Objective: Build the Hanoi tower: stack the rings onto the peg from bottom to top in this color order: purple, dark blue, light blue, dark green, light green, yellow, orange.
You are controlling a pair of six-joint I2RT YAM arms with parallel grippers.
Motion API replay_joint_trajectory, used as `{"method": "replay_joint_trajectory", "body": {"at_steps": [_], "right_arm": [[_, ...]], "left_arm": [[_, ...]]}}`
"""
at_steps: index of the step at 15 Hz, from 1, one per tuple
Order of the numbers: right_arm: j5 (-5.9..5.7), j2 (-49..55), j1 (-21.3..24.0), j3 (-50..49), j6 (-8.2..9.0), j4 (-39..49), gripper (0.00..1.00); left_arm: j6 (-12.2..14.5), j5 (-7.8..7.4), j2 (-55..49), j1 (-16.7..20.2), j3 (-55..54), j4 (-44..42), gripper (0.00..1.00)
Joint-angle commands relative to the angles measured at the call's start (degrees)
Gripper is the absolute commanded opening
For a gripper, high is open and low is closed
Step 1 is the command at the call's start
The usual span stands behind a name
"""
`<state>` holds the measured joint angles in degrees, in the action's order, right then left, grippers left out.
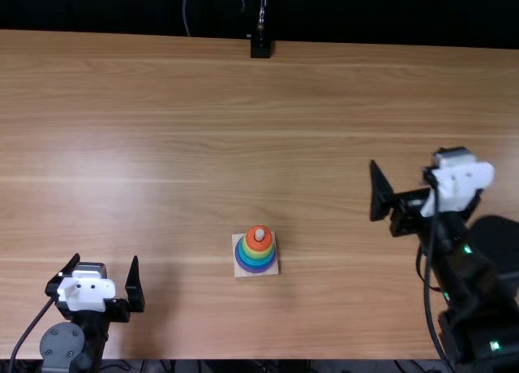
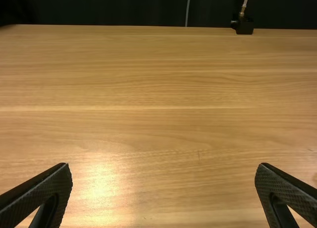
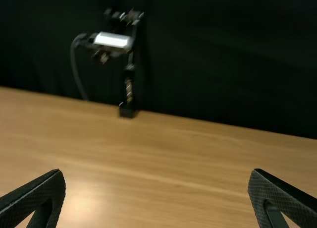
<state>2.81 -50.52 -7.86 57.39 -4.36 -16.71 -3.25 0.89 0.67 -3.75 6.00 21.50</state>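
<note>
Sitting spread and empty: left gripper (image 1: pixel 106 259). Ring stack (image 1: pixel 257 255) mid-table, near side, on its base (image 1: pixel 240 272), orange up top, purple lowest. Looks built, probably just final check. Right gripper (image 3: pixel 156 171) wide open, empty. Next: no placing needed, leave it be.

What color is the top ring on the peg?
Orange; the top ring shows best in the top view.

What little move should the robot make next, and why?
Probably just ease the right gripper back toward its base and leave the rings alone: the orange ring tops the stack, the purple ring is lowest, the peg pokes through, and that gripper and the left gripper are open, away from it.
</note>
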Motion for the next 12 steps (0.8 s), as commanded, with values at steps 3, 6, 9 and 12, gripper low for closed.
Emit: {"method": "replay_joint_trajectory", "body": {"at_steps": [3,6,9,12], "right_arm": [[9.21,9.4,5.7,-8.2,0.56,0.5,1.0],[5.95,21.3,5.9,-18.4,0.56,0.7,1.0],[-1.23,33.9,7.3,-29.9,0.56,1.1,1.0],[-1.44,40.8,9.5,-40.3,0.46,3.3,1.0]], "left_arm": [[0.2,-0.25,-0.7,0.1,-6.0,4.8,1.0],[0.2,-0.25,-0.7,0.2,-6.0,4.8,1.0],[0.2,-0.25,-0.7,0.1,-6.0,4.8,1.0],[0.2,-0.25,-0.7,0.1,-6.0,4.8,1.0]]}}
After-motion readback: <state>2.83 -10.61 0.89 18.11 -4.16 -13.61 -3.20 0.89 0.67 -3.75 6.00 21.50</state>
